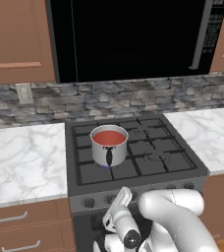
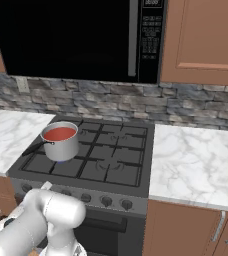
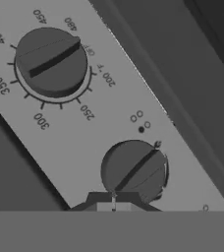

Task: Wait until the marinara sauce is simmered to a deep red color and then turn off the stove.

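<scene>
The marinara sauce [image 1: 109,138] is a smooth red disc inside a small steel pot [image 1: 109,152] with a black handle. The pot stands on the front left burner of the stove [image 1: 148,165], and a faint blue flame shows under it. From the other side the sauce [image 2: 59,133] looks the same red. My gripper [image 1: 126,193] is down at the stove's front panel. In the hand view its fingertips [image 3: 113,202] are shut together, close below a round burner knob [image 3: 133,170] whose ridge lies diagonally. An oven temperature knob [image 3: 51,61] sits further along the panel.
A black microwave [image 1: 133,37] hangs above the stove. White marble counters [image 1: 23,160] [image 2: 196,165] flank it on both sides, with wooden drawers [image 1: 15,221] below and a stone backsplash [image 1: 109,101] behind. A row of knobs [image 2: 106,201] lines the stove front.
</scene>
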